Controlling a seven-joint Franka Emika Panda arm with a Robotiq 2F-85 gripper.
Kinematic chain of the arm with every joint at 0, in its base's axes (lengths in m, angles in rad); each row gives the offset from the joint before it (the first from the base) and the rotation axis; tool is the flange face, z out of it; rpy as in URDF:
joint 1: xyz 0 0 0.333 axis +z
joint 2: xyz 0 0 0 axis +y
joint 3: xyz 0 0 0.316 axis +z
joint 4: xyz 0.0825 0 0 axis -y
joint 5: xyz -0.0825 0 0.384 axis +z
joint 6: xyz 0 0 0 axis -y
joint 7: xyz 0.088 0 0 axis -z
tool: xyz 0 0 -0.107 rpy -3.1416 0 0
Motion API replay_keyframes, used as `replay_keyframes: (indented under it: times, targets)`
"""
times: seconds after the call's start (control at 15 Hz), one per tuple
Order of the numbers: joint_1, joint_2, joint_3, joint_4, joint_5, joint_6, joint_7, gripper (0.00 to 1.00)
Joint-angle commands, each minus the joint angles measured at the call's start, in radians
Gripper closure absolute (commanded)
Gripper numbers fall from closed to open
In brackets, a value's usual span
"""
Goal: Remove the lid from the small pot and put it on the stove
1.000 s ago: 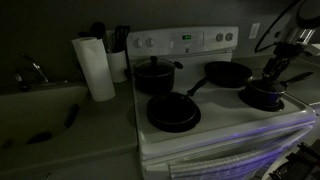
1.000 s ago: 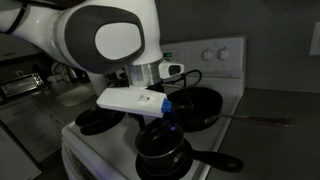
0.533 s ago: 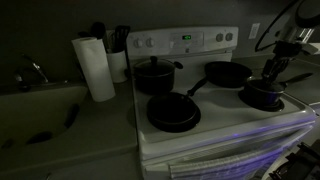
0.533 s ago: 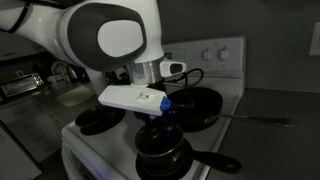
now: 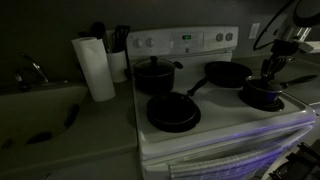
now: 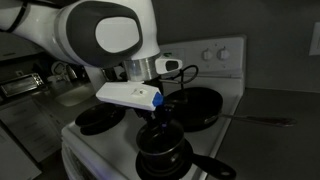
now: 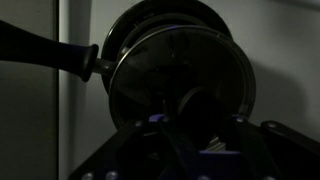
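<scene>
— At the front corner of the stove top, the one farthest from the paper towel roll, sits the small pot. That's where the arm is working.
— Which step, would you say?
— The grasp-and-lift, I judge. The gripper hangs straight above the pot, fingers pointing down at the lid.
— Clamped on it?
— Can't tell. The wrist view is too dark to show whether the jaws are closed round the knob (they frame it closely, at least). The lid is still on the rim.
— And next?
— A straight rise clear of the pot, then a carry to bare white surface by the front edge.
— How does the lid look?
— Round, see-through in the middle, with a thin pale rim and a dark knob at centre. The pot's long handle sticks out beside it.
</scene>
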Motion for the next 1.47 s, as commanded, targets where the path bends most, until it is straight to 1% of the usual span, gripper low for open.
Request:
replay_keyframes:
  times: [0.0,0.2,1.07,1.27,1.4]
  targets:
    - [-0.031,0.027,0.036,0.018,-0.037,-0.015,0.033,0.85]
    - [-0.038,0.026,0.052,0.030,-0.090,-0.014,0.066,0.85]
    - [-0.016,0.026,0.053,0.070,-0.070,-0.011,0.041,0.85]
    - [-0.006,0.031,0.061,0.088,-0.062,-0.015,0.033,0.85]
    - [0.005,0.036,0.080,0.108,-0.065,-0.017,0.034,0.85]
